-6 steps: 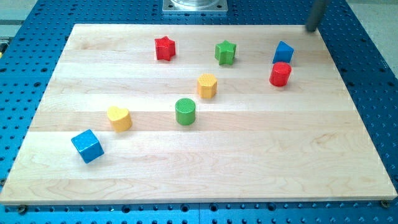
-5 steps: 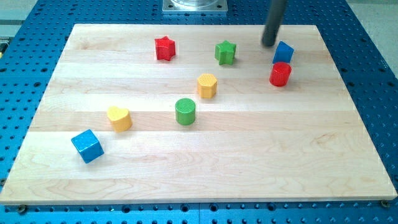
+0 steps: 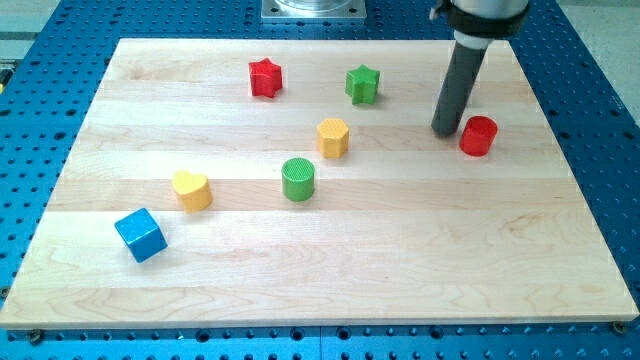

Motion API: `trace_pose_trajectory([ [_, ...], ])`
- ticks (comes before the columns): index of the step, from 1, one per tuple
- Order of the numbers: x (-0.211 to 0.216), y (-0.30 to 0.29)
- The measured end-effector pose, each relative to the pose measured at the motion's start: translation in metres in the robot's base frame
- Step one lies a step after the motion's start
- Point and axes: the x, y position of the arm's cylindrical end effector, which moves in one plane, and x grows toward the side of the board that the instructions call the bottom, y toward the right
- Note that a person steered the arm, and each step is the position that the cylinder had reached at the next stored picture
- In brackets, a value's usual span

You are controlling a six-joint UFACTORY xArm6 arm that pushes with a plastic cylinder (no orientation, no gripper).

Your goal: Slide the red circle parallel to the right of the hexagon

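Observation:
The red circle [image 3: 478, 136] lies on the wooden board [image 3: 400, 250] at the view's right. The yellow hexagon [image 3: 333, 137] sits near the board's middle, well to the left of it and at about the same height in the view. My tip [image 3: 446, 132] stands just left of the red circle, touching or almost touching its left side, between it and the hexagon. The dark rod rises from the tip toward the view's top.
A red star [image 3: 265, 77] and a green star [image 3: 363, 84] lie near the view's top. A green circle [image 3: 298, 179], a yellow heart [image 3: 191, 190] and a blue cube [image 3: 140, 235] lie lower left. The blue block seen earlier does not show.
The rod came from the top right corner down to the red circle. The red circle slid right and down. The blue block beside it is no longer visible behind the rod.

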Motion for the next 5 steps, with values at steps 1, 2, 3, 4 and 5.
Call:
trace_pose_trajectory([
  [1, -0.011, 0.022],
  [2, 0.026, 0.057],
  [3, 0.061, 0.059],
  [4, 0.094, 0.049],
  [5, 0.045, 0.031],
])
